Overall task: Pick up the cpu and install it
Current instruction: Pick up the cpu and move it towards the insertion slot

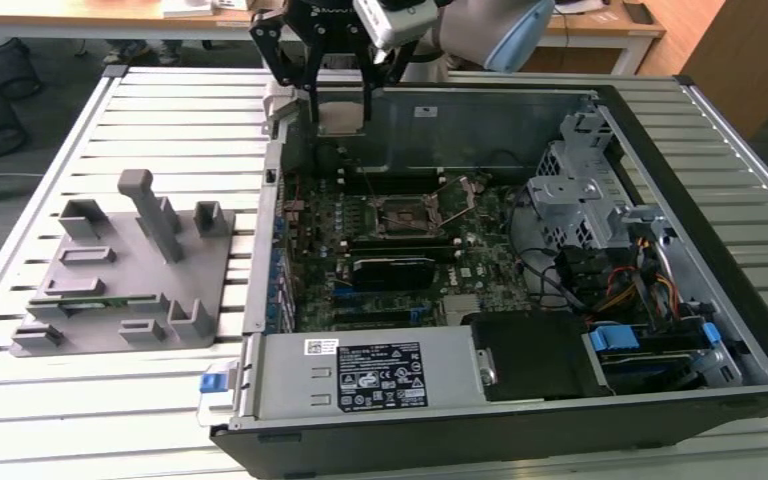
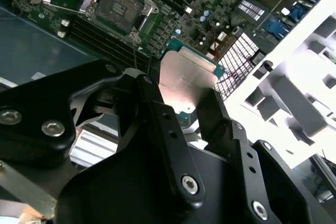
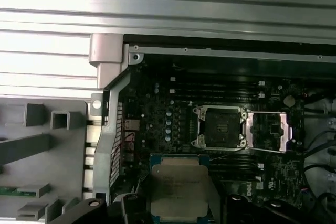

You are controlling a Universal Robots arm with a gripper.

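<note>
My gripper (image 1: 340,128) hangs above the far corner of the open computer case (image 1: 704,330), on the exterior view's left, and is shut on the cpu (image 1: 341,108). The cpu is a flat silver-grey square with a thin green rim. In both wrist views the cpu (image 2: 189,77) (image 3: 178,187) sits clamped between the black fingers (image 2: 155,108), over the motherboard's edge. The black socket (image 1: 404,215) (image 2: 121,6) (image 3: 219,127) lies open in the middle of the board. Its metal lid (image 3: 269,129) is swung back beside it.
A grey fixture plate (image 1: 117,270) with upright blocks rests on the slatted table (image 1: 157,110) at the exterior view's left. Inside the case are a power supply (image 1: 357,375), a black fan housing (image 1: 531,355), a metal drive cage (image 1: 584,190) and loose cables (image 1: 624,290).
</note>
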